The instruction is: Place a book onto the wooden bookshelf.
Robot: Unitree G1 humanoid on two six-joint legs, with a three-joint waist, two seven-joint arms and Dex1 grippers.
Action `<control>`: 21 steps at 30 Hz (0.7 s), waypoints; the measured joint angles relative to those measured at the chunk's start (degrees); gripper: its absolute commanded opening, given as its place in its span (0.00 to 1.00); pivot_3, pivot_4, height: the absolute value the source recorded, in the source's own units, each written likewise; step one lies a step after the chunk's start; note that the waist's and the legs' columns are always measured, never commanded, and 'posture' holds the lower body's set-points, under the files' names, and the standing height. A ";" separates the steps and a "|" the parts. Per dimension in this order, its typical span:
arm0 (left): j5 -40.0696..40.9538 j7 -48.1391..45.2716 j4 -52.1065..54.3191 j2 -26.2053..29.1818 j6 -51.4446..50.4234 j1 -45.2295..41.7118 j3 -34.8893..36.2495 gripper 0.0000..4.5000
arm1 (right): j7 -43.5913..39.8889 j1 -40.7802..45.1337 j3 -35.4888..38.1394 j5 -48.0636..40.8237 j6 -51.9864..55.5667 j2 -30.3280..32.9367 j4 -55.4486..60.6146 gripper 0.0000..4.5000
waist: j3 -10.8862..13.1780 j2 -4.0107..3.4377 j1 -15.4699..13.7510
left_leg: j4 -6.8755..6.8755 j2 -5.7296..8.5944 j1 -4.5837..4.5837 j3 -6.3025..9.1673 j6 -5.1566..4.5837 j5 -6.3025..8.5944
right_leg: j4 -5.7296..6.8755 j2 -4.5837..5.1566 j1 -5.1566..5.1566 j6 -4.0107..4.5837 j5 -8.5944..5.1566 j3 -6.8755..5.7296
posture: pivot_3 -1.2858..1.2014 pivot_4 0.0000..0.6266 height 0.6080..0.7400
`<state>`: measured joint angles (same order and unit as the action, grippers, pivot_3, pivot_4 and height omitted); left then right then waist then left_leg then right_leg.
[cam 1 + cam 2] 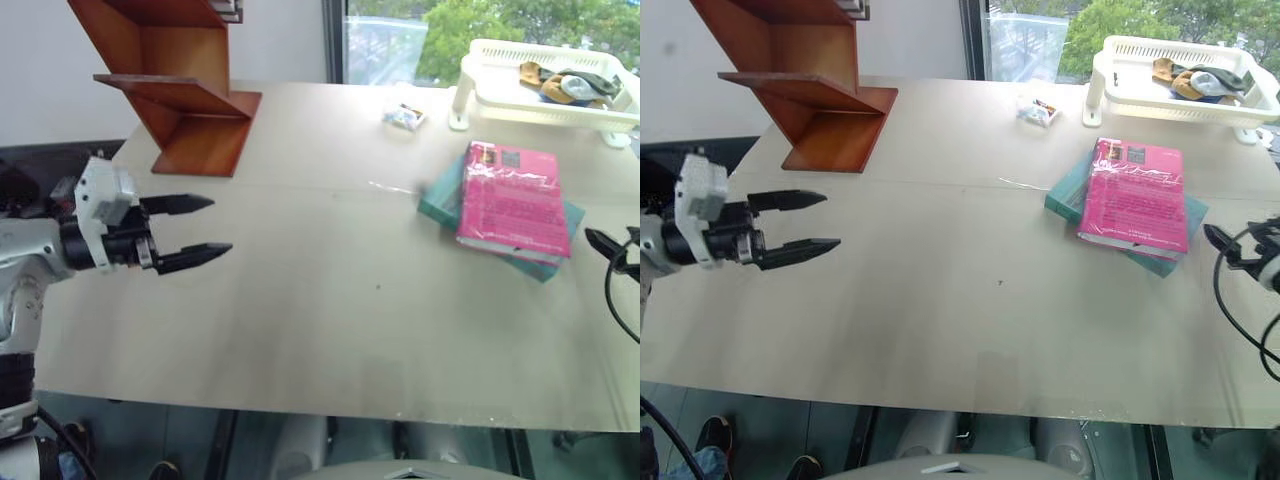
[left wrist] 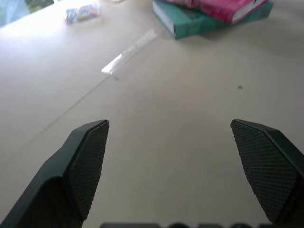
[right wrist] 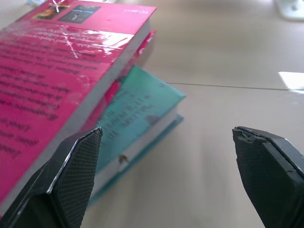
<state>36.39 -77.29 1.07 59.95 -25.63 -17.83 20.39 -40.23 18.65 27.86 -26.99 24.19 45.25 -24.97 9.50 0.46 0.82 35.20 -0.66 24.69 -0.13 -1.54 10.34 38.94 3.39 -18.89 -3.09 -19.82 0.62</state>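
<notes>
So the pink book (image 1: 513, 202) is lying flat on top of a teal-green book (image 1: 443, 199), the two stacked a bit crooked on the beige worktop (image 1: 330, 300). Taking that stack as my reference: the wooden bookshelf (image 1: 175, 85) stands way off to its left, at the far left corner of the worktop, well apart from it. A white plastic basket rack (image 1: 545, 85) with some bits of cloth in it sits just behind the stack, and a small wrapped packet (image 1: 404, 117) lies behind and left of it.

My left tool (image 1: 208, 227) hangs over the worktop far left of the books, fingers spread wide with nothing between them, pointing toward the stack. My right tool (image 3: 166, 178) is right up beside the stack's near right corner, fingers wide apart too, one fingertip (image 3: 76, 175) close against the books' edge, though I can't tell if it's actually touching. Not clamped on anything.
</notes>
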 measured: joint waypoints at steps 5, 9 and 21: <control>2.71 -3.96 -0.07 1.54 -1.54 -2.34 0.05 0.99 | 0.27 7.88 -1.11 0.17 -0.55 -0.33 -6.31 1.00 | 0.05 -0.07 0.16 | -0.02 -0.07 0.03 -0.21 -0.01 0.00 | 0.05 -0.12 -0.20 -0.01 0.00 0.12 | 0.52 0.24 1.00; 5.13 -6.21 -0.21 1.84 -4.77 -3.40 -0.32 0.99 | 1.67 15.08 -1.67 0.63 -1.23 -1.47 -14.16 1.00 | 0.08 -0.02 0.24 | -0.01 -0.29 0.07 -0.41 0.00 0.00 | 0.07 -0.28 -0.31 0.00 0.01 0.30 | 0.52 0.24 1.00; 4.78 -9.39 -1.99 3.07 -5.03 -3.92 -0.78 0.99 | 8.28 29.17 -1.12 2.73 -8.36 -3.83 -37.73 1.00 | 0.16 -0.05 0.50 | -0.03 -0.42 0.10 -0.85 0.00 0.00 | 0.23 -0.36 -0.61 0.00 0.01 0.73 | 0.52 0.24 1.00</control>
<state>41.17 -86.68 -0.92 63.02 -30.66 -21.75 19.61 -31.95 47.82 26.74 -24.26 15.83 41.42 -62.70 9.66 0.41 1.32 35.16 -1.08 24.79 -0.98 -1.53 10.34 39.18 3.03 -19.50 -3.09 -19.81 1.35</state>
